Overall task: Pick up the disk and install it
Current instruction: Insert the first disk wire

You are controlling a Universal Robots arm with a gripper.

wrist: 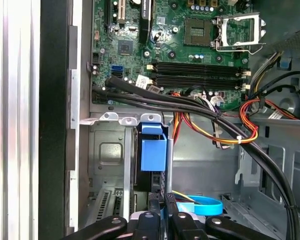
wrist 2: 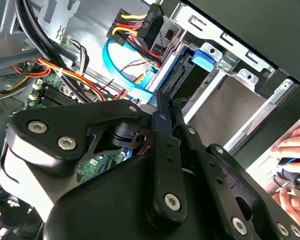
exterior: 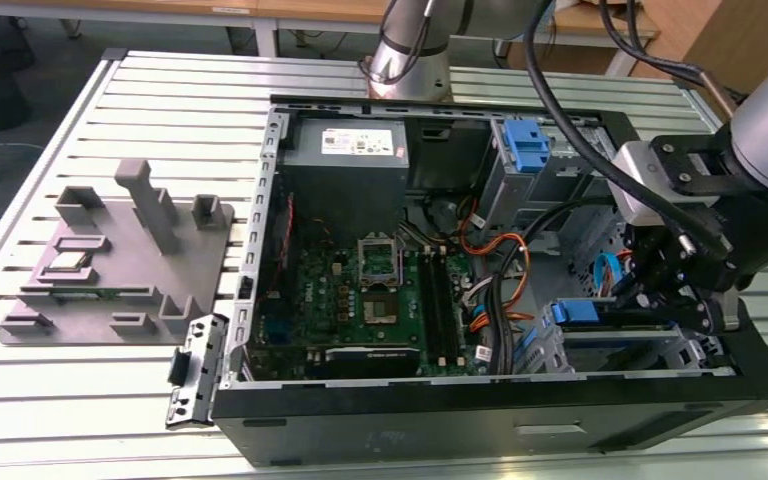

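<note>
The gripper (wrist: 162, 200), fingers closed, held the end of the disk (wrist: 152, 150), which sat in its drive bay inside the computer case (exterior: 491, 420). Black cables (wrist: 200, 107) and a blue ribbon cable (wrist: 202, 206) crowded alongside.

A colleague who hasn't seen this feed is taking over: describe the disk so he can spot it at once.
Find the open black computer case, then its near corner at the exterior view's right, beneath the tool. The disk lies there: a flat metal slab with a blue end tab, unlike the bare blue latch farther back, which carries no drive.
</note>
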